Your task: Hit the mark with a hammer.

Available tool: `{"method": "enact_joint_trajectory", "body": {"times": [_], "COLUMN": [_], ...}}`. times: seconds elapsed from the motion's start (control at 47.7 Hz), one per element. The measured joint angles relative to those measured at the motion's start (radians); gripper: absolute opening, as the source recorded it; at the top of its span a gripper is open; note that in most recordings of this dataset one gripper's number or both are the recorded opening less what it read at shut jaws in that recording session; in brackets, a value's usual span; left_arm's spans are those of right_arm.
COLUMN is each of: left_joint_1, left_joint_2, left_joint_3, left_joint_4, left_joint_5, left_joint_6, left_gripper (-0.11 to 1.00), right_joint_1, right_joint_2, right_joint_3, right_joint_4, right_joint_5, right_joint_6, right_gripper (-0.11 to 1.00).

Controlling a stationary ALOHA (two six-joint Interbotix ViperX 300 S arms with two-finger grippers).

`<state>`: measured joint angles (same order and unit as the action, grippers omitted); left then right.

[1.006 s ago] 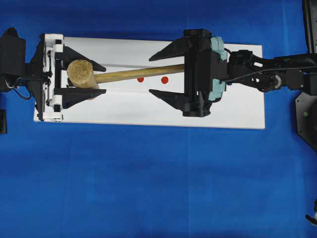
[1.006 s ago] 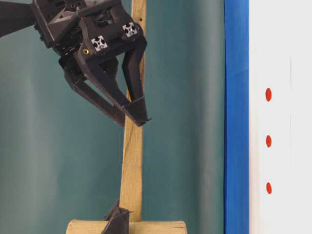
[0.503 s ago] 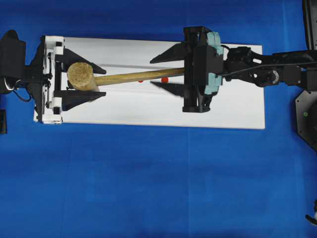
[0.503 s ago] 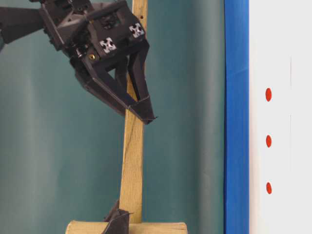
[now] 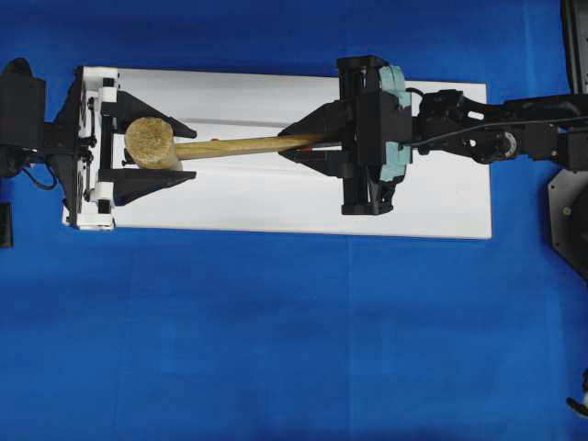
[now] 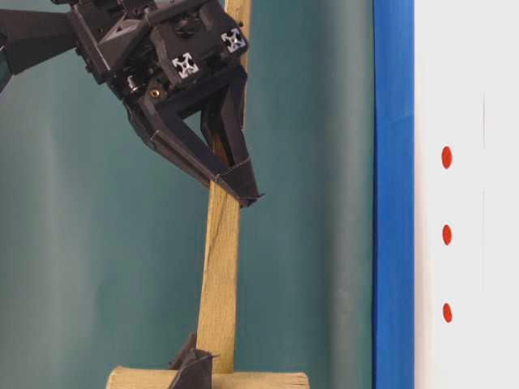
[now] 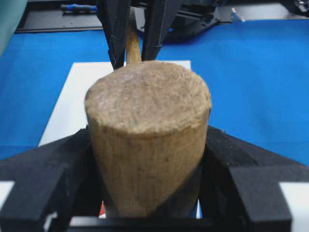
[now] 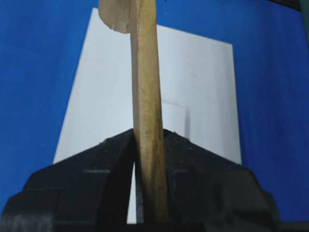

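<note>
I am a two-armed robot at a blue-covered table (image 5: 276,349), with a white board (image 5: 441,202) lying across its far half. The hammer (image 5: 230,145) is held in the air over that board, lying roughly level, head to the left and handle running right.

My left pincer (image 5: 175,150) holds the hammer's thick cylindrical head (image 7: 147,150); in the left wrist view its black fingers (image 7: 53,169) press against both sides of the wood, about half spread.

What has just changed is on the right. A second ago my right pincer (image 5: 299,145) stood wide, its two fingers well apart on either side of the handle. Now they have come together, and the slim squared handle (image 8: 147,125) is clamped between them; the right wrist view shows both pads tight against the wood. The side view shows the same, with the fingertips (image 6: 239,190) pinching the handle partway along.

So the hammer is gripped at both ends. I judge this to be a hand-over: with my right grip secure, my left pincer can let go of the head.

Three red marks (image 6: 447,235) sit in a row on the board in the side view. From above, the handle and my right pincer cover them. No blow has landed yet.
</note>
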<state>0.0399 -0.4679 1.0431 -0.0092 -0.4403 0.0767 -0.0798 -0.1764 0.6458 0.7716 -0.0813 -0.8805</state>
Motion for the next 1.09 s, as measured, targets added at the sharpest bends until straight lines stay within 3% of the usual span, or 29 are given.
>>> {"method": "enact_joint_trajectory", "body": {"times": [0.608, 0.796, 1.09], "left_joint_1": [0.012, 0.014, 0.015], "left_joint_2": [0.002, -0.008, -0.049], "left_joint_3": [0.0, 0.0, 0.023], "left_joint_4": [0.0, -0.003, -0.003], "left_joint_5": [0.002, 0.0, 0.035], "left_joint_6": [-0.006, -0.025, -0.025], "left_gripper": [0.45, 0.88, 0.85], "right_joint_1": [-0.002, -0.014, -0.008], "right_joint_2": [-0.002, 0.0, -0.048], "right_joint_3": [-0.002, 0.005, 0.054], "right_joint_4": [0.002, 0.005, 0.008], "right_joint_5": [0.0, 0.0, -0.002], "right_joint_6": [0.015, 0.023, 0.061], "right_gripper": [0.06, 0.02, 0.02]}}
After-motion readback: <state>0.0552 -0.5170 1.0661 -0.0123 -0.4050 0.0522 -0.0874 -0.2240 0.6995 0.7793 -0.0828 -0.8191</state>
